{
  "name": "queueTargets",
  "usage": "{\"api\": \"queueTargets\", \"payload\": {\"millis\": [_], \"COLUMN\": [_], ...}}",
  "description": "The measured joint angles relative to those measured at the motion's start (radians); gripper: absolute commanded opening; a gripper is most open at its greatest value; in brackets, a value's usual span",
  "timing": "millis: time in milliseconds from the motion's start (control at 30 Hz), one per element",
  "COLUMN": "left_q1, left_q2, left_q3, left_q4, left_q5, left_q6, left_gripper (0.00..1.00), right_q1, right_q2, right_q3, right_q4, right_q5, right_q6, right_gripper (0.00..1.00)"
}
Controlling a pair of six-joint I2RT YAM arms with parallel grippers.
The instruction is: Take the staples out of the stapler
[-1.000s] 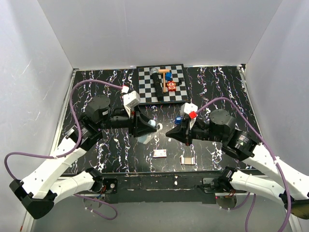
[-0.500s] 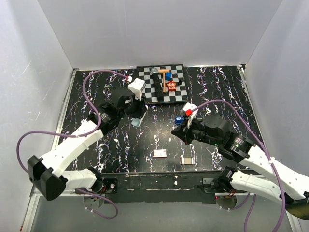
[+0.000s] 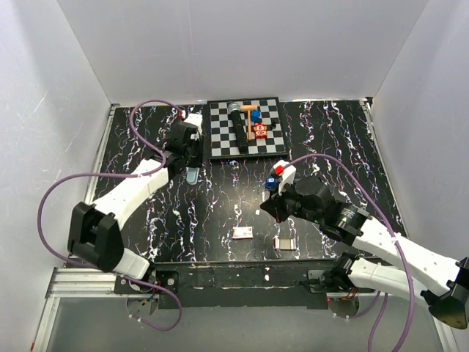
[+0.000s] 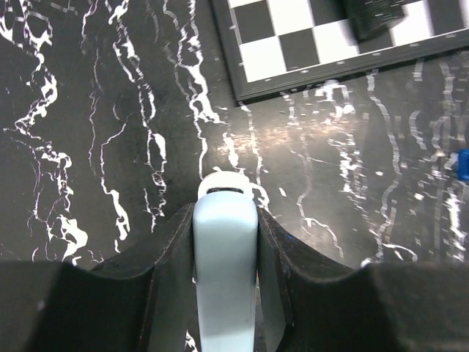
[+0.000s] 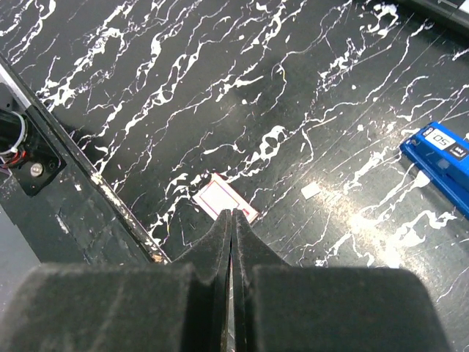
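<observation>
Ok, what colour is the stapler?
The stapler is pale blue, with a white end; the left wrist view shows it best.

The stapler is a small, slim, pale-blue bar held in my left gripper above the black, white-veined table. A white part shows at one end. From the left wrist it lies at 6 o'clock, running from 12 towards 6 o'clock, its near end cut off by the frame edge. From above, only a small pale-blue patch of it shows, at 9 o'clock from the table's middle. Nothing else touches it.
</observation>
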Motion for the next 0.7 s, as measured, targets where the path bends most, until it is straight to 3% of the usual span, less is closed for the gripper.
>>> {"api": "queueTargets", "payload": {"millis": [300,700], "left_q1": [0.113,0.194], "left_q2": [0.26,0.459], "left_q3": [0.087,0.228], "left_q4": [0.002,0.003], "left_q5": [0.019,0.03], "left_q6": [-0.003,0.009], "left_gripper": [0.0,0.0], "right_q1": [0.0,-0.001], "right_q2": [0.029,0.038], "right_q3": [-0.006,-0.006], "right_q4": [0.021,0.033], "right_q5": [-0.002,-0.003], "right_q6": [0.023,0.025], "right_gripper": [0.01,0.01]}}
